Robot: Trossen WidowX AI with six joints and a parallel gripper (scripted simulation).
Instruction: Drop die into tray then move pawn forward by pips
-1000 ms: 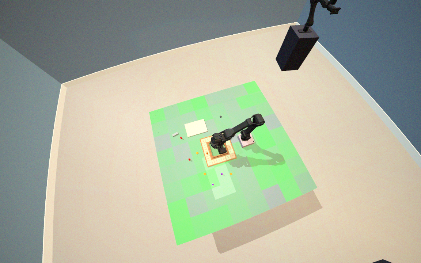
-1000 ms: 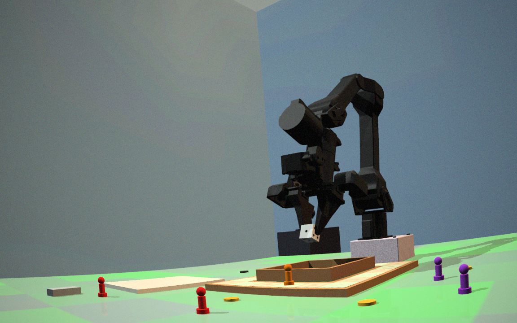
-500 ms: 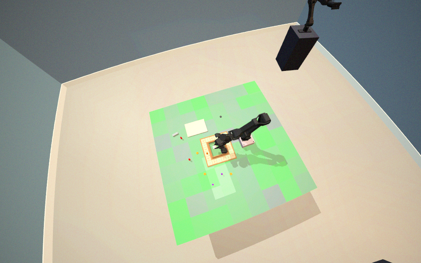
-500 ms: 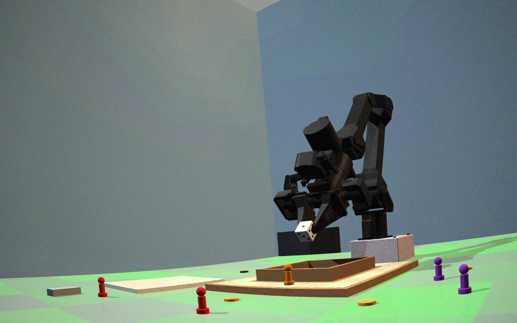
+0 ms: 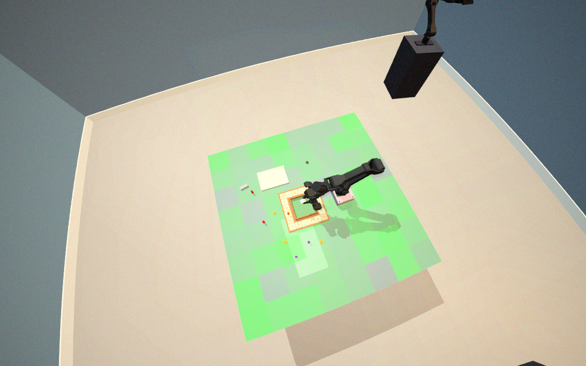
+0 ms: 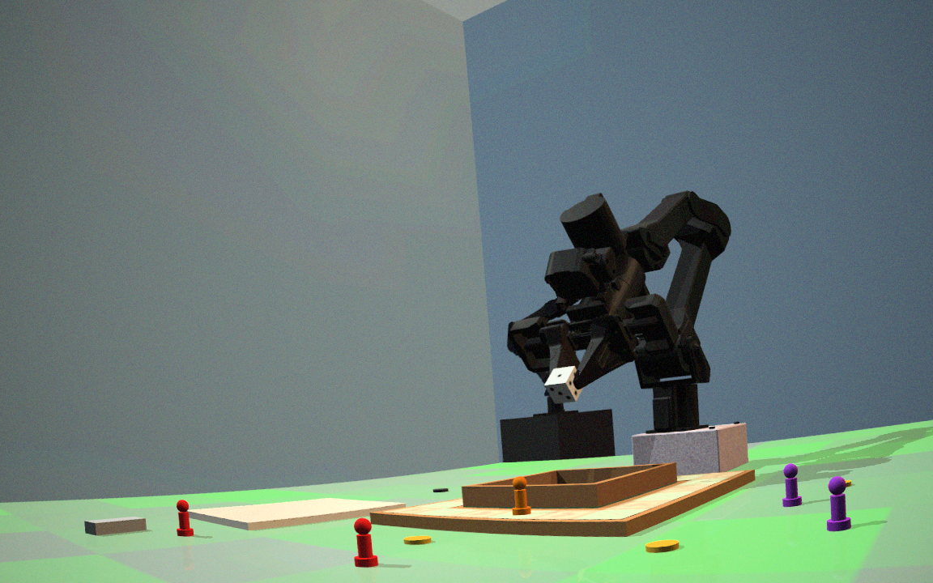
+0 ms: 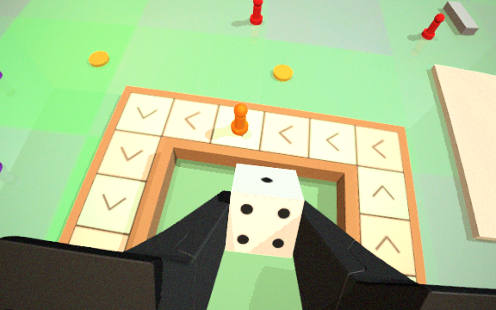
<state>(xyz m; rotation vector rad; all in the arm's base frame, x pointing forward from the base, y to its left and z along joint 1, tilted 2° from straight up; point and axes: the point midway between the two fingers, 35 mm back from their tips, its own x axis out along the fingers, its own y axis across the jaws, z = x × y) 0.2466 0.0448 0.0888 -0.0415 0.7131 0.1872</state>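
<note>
The white die point(image 5: 302, 201) point(image 6: 563, 385) point(image 7: 263, 215) is held up in the air above the dice tray, tilted, with its one-pip and four-pip faces toward the wrist camera. My gripper point(image 6: 564, 380) point(image 7: 262, 205) is shut on it. The tray point(image 6: 556, 495) point(image 7: 257, 158) has brown walls and a green floor and stands in the middle of the board point(image 5: 289, 231) point(image 6: 506, 526) point(image 7: 404, 142). The orange pawn point(image 5: 288, 213) point(image 6: 521, 496) point(image 7: 239, 120) stands upright on the board, on the third square from the upper left corner in the wrist view. My fingers hide part of the tray and board.
Two red pawns point(image 6: 364, 543) point(image 6: 183, 519) point(image 7: 257, 13) point(image 7: 433, 27), two purple pawns point(image 6: 837, 505) point(image 6: 790, 486) and yellow discs point(image 6: 662, 546) point(image 7: 282, 72) point(image 7: 98, 58) stand or lie around the board. A cream slab point(image 5: 272, 178) point(image 6: 296, 512) point(image 7: 485, 151) and a grey block point(image 6: 115, 525) point(image 7: 461, 18) lie to one side.
</note>
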